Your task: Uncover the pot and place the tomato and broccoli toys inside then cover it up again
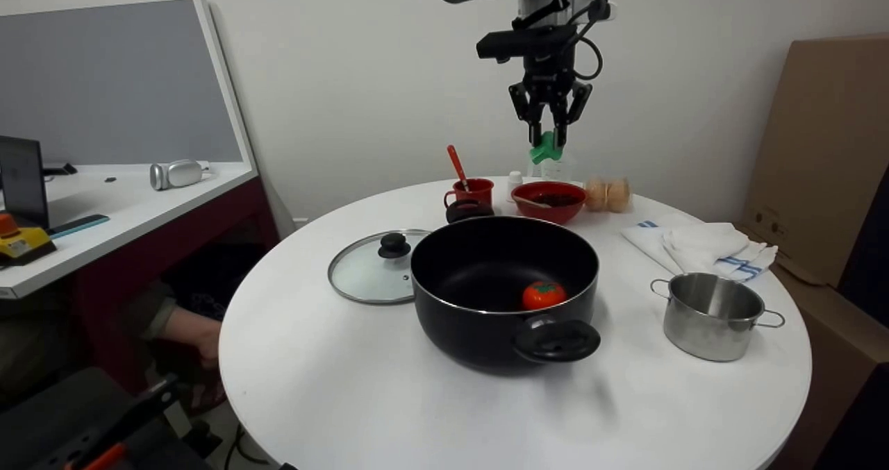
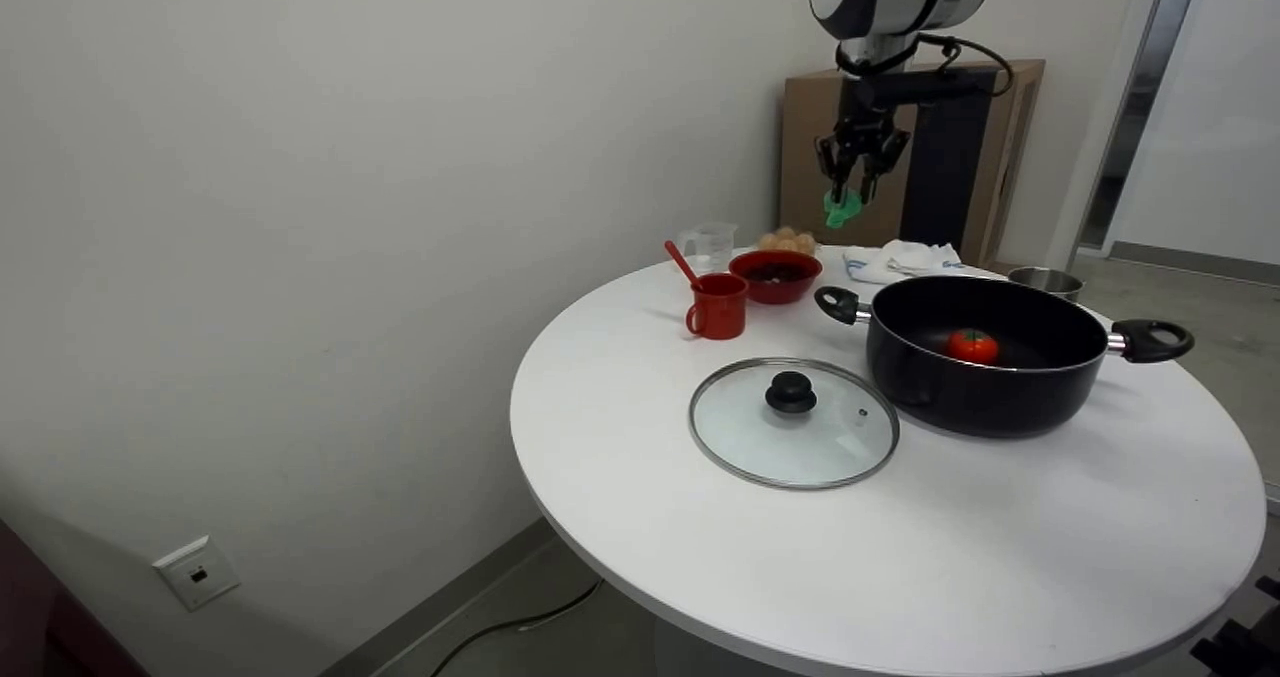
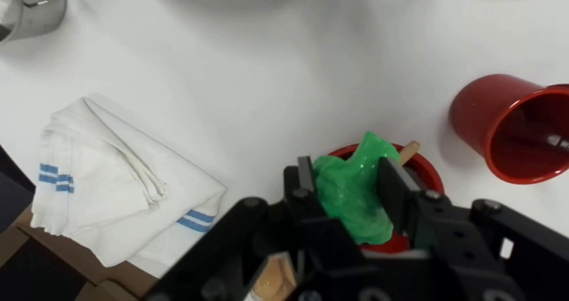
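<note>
High over the far part of the round table, my gripper (image 1: pixel 547 139) is shut on the green broccoli (image 1: pixel 545 153), as both exterior views show. In the wrist view the broccoli (image 3: pixel 351 190) sits between the two finger pads, with a red bowl below it. The black pot (image 1: pixel 472 338) stands uncovered nearer the middle of the table. Inside it rests the red tomato (image 1: pixel 540 296), against the wall or close to it. The pot's glass lid (image 2: pixel 800 447) lies flat on the table beside the pot, its dark knob (image 2: pixel 791 391) upward.
Under the gripper are the red bowl (image 1: pixel 552 210) and the red mug (image 2: pixel 720 309) with a red-handled utensil. Eggs (image 2: pixel 785 241) and a clear jug (image 2: pixel 712 247) stand near the bowl. A white cloth (image 3: pixel 115 181) and the small steel pot (image 1: pixel 708 328) lie off to another side.
</note>
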Motion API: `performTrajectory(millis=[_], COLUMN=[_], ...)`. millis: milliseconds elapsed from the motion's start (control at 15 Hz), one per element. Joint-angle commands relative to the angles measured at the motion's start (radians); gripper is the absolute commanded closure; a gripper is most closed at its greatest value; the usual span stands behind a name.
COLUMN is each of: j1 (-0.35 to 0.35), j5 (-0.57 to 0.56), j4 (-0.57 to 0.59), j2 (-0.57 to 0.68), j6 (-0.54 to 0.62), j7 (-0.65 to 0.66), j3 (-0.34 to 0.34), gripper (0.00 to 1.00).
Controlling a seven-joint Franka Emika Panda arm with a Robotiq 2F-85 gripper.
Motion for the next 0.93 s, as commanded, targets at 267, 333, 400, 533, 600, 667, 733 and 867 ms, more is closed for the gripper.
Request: performTrajectory(millis=[267, 333, 400, 533, 600, 667, 733, 867], j1=[0.036, 0.04, 0.044, 0.05, 0.052, 0.054, 0.055, 0.051], j5=[-0.043, -0.052, -0.063, -0.088, -0.103, -0.125, -0.146, -0.194], j4=[-0.355, -0.406, -0.458, -0.565, -0.62, -0.675, -0.73, -0.797], j2=[-0.311, -0.346, -0.382, -0.454, -0.49, -0.524, -0.554, -0.583], j6=[-0.078, -0.085, -0.097, -0.1, -0.089, -0.078, -0.07, -0.047], j7=[-0.09, -0.097, -0.105, -0.112, -0.111, -0.103, -0.088, -0.058], j3=[-0.01, -0.012, -0.013, -0.015, -0.018, -0.024, -0.03, -0.045], gripper=[0.85, 0.85, 0.85, 0.85, 0.85, 0.85, 0.85, 0.85])
